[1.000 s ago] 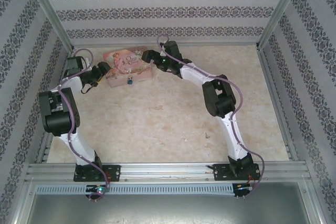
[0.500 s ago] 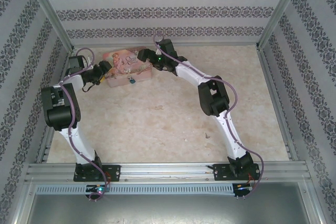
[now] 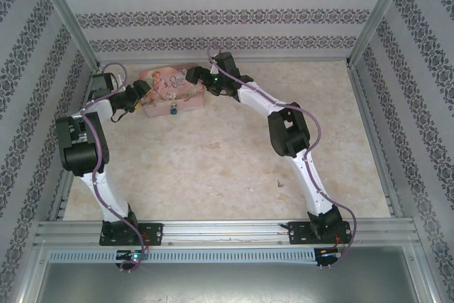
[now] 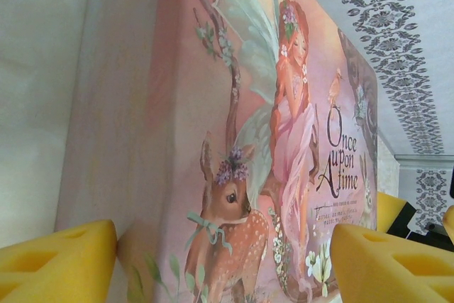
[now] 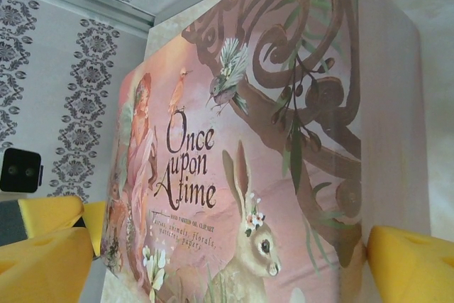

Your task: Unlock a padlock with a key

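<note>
Flanking pink box (image 3: 170, 89) at either end with left gripper (image 4: 225, 264) and right gripper (image 5: 228, 262), left part-shut on its end and right spread and pinching nothing, probably to steady it for work on blue padlock (image 3: 174, 111) hanging at its front wall.

Left arm (image 3: 91, 168) and right arm (image 3: 301, 161) reach to the table's (image 3: 234, 168) far-left part; left gripper (image 3: 142, 92) and right gripper (image 3: 193, 76) face each other, the right one's jaws wide.
</note>
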